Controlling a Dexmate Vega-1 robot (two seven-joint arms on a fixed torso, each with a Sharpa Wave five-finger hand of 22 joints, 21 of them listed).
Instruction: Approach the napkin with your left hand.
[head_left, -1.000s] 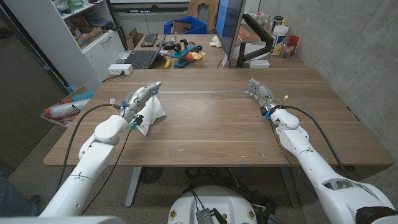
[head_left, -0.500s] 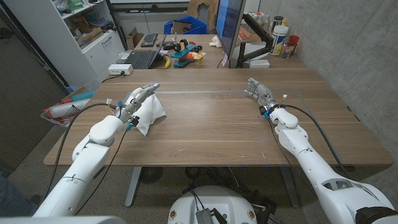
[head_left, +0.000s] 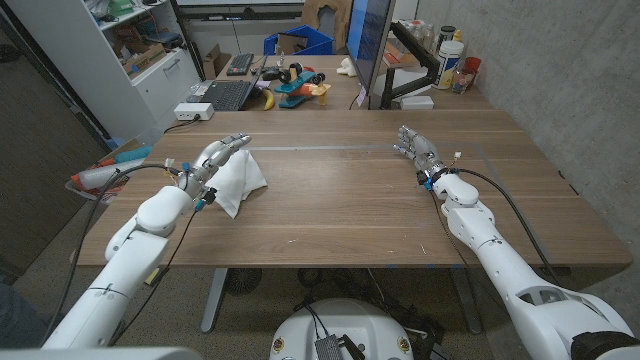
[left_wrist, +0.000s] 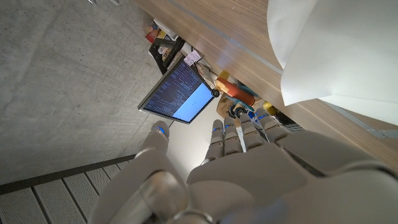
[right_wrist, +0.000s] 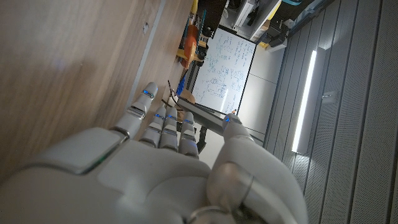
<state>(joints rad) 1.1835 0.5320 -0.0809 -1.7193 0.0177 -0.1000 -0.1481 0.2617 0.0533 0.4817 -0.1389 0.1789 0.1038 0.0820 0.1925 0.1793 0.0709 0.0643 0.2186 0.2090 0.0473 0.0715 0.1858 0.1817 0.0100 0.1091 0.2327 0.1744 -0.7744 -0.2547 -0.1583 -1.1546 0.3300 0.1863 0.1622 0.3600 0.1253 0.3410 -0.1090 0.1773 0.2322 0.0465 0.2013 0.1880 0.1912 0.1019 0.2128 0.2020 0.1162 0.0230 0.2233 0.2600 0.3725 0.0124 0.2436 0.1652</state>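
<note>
We find the napkin (head_left: 238, 181), white and rumpled, lying on the left half of the wooden table (head_left: 350, 200), near the left edge. In the left wrist view the napkin (left_wrist: 336, 50) shows as a broad white sheet on the wood just beyond the hand's knuckles.

The left hand (head_left: 212, 158) stands immediately beside the napkin on its outer side, fingers extended toward the far edge of the table. From the head view we cannot tell whether the hand touches the cloth or merely overlaps it in the picture. In the left wrist view the left hand (left_wrist: 249, 168) has its fingers (left_wrist: 239, 134) straight and close together, the thumb set apart, and nothing between them: we record it as empty and extended.

The right hand (head_left: 418, 148) sits well apart on the right half of the table, fingers pointing away from the robot. The right wrist view shows the right hand (right_wrist: 168, 155) with fingers reaching out side by side, the thumb off to one side, holding nothing.

Behind the table we note a laptop (head_left: 222, 94), a monitor (head_left: 368, 45), and a blue bin (head_left: 300, 43); its contents cannot be made out. A shelf unit (head_left: 140, 50) at the far left holds assorted items too small to identify.
</note>
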